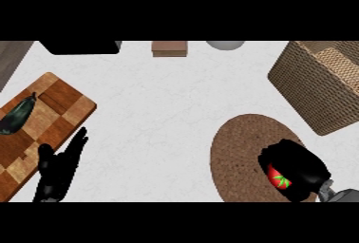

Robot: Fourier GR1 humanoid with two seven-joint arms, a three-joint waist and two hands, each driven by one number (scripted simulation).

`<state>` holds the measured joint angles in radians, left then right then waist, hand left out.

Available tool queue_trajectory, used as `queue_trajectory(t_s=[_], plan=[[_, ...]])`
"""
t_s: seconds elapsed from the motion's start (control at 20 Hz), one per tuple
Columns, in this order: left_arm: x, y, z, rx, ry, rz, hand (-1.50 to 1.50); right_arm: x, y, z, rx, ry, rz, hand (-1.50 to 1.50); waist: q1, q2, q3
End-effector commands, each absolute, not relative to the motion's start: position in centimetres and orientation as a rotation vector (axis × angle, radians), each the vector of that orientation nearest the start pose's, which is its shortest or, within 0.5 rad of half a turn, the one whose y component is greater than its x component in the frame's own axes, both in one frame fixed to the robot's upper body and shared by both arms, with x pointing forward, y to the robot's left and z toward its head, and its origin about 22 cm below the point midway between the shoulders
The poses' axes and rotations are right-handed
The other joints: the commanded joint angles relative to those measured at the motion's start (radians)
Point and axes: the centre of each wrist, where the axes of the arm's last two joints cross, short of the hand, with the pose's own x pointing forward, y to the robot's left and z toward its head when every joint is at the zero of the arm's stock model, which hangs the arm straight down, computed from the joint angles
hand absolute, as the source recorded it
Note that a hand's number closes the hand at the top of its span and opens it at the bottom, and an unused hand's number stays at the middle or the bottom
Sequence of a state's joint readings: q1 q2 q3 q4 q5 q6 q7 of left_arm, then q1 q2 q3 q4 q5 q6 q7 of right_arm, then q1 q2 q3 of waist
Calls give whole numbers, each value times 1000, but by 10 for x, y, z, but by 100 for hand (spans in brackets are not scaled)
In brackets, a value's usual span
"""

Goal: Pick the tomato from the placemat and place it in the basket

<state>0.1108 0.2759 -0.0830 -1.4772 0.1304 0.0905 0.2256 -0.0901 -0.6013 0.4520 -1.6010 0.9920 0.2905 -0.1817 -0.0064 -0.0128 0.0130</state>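
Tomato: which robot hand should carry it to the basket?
Right. The right robot hand is curled round the tomato over the placemat, basket on that side; the left robot hand rests open beside the cutting board.

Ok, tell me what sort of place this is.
Most likely a kitchen counter: a pale worktop carries a chequered wooden cutting board with a dark vegetable on it, a round woven placemat and a wicker basket. The right hand curls round a tomato over the placemat.
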Motion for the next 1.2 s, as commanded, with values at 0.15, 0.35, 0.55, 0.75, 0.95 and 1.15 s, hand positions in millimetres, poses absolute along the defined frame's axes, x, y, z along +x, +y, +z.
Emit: queue_trajectory(t_s=[0.15,0.35,0.55,0.75,0.95,1.15], plan=[[197,303,-51,152,-1008,-10,0,176,-310,25,-599,-1223,1824,150,-18,10,-13],[173,309,-57,174,-1013,-9,0,165,-321,44,-697,-1345,1720,150,-12,8,-13],[183,297,-57,165,-1019,5,0,159,-314,53,-489,-1587,1380,150,-40,10,-14],[181,307,-46,195,-1018,12,0,156,-296,67,-235,-1804,943,150,-50,8,-13],[188,313,-39,181,-1029,25,0,159,-329,127,-288,-1885,827,150,-42,9,-16],[185,305,-44,188,-1007,13,0,162,-355,182,-364,-1884,738,150,-33,10,-18]])
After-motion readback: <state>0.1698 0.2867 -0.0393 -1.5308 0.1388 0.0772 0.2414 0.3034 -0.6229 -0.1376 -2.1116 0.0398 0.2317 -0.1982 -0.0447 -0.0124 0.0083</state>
